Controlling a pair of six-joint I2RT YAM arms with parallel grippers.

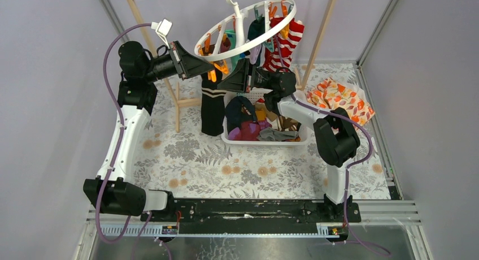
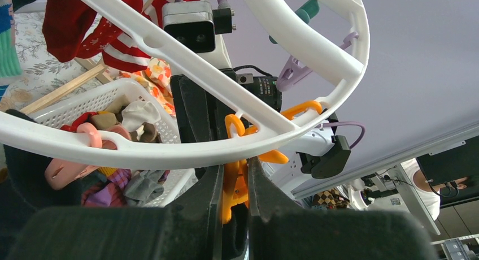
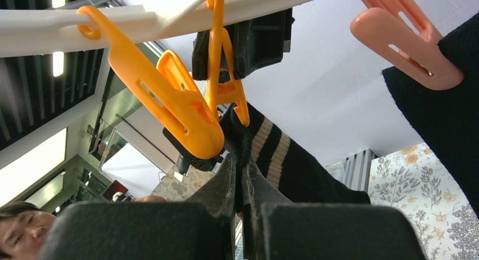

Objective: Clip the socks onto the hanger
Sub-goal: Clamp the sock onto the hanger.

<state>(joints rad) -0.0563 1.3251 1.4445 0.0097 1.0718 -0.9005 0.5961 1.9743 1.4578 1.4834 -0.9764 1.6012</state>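
The white ring hanger [image 1: 247,27] hangs tilted from the pole, with a red-and-white striped sock [image 1: 285,42] and other socks clipped on its far side. My left gripper [image 1: 216,69] is shut on an orange clip [image 2: 236,183] just under the ring [image 2: 169,150]. My right gripper [image 1: 229,83] is shut on the cuff of a black sock with tan stripes [image 3: 282,152], held up right below that orange clip [image 3: 226,87]. The sock's body hangs down [image 1: 213,110]. A pink clip [image 3: 406,39] holds another black sock [image 3: 446,118].
A white basket [image 1: 265,141] with several mixed socks stands under the hanger. An orange-and-white patterned cloth [image 1: 339,99] lies at the right. Wooden frame poles [image 1: 322,34] rise behind. A second orange clip [image 3: 175,110] hangs beside the squeezed one.
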